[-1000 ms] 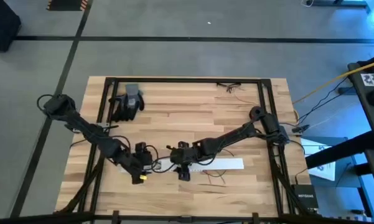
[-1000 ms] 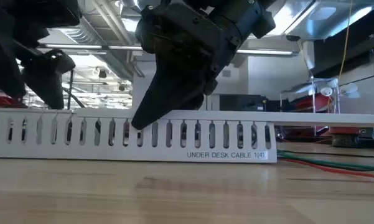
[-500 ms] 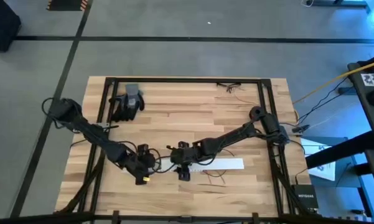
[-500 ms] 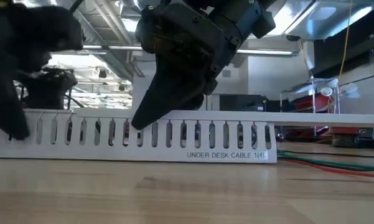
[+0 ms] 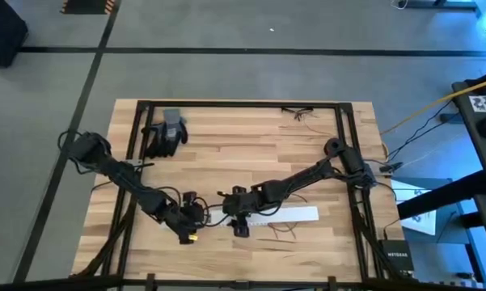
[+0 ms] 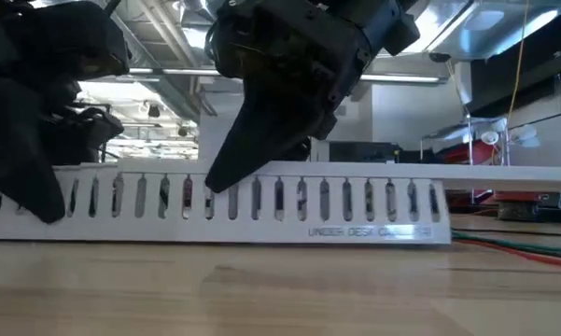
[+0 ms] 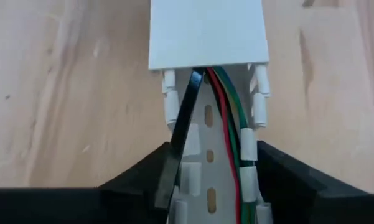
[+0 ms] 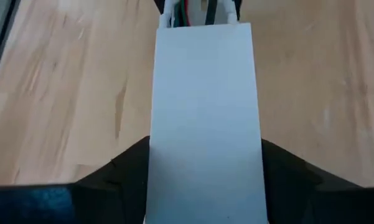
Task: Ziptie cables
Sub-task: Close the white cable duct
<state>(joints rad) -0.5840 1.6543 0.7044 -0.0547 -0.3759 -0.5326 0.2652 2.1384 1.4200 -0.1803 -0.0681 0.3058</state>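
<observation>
A long white slotted channel (image 6: 261,201) lies on the wooden table near its front edge, with a flat white cover (image 8: 202,112) on top of it. The cables (image 7: 227,124), red, green and dark wires, run along inside the channel and under the cover. Beside them the ziptie (image 7: 185,118), a flat black strip, slants out over one slotted wall. My left gripper (image 7: 215,180) is shut on the channel's uncovered end. My right gripper (image 8: 202,180) is shut on the cover just to the right of it (image 5: 238,218). My left gripper pinches the channel's two slotted side walls (image 7: 254,155) between its fingers, at the open end left of the cover. The fingers lie across the channel. The ziptie's near end passes by one finger (image 7: 155,186); whether they touch I cannot tell. My right gripper has the white cover's two long edges (image 8: 154,155) between its two fingers, which lie across the strip. It comes slanting down from above (image 6: 252,140). The strip's bottom rests on the channel.
Red and green wires (image 6: 513,245) trail out of the channel's right end onto the table. A grey and black glove (image 5: 166,133) lies at the far left, loose wires (image 5: 299,113) at the far right. A black frame (image 5: 133,162) runs round the table.
My left gripper has gone toward the table's right edge, up to the strip's left end, and now stands on both sides of it. The slotted channel has slid along the table toward the right, under the cover. My right gripper has kept its place.
</observation>
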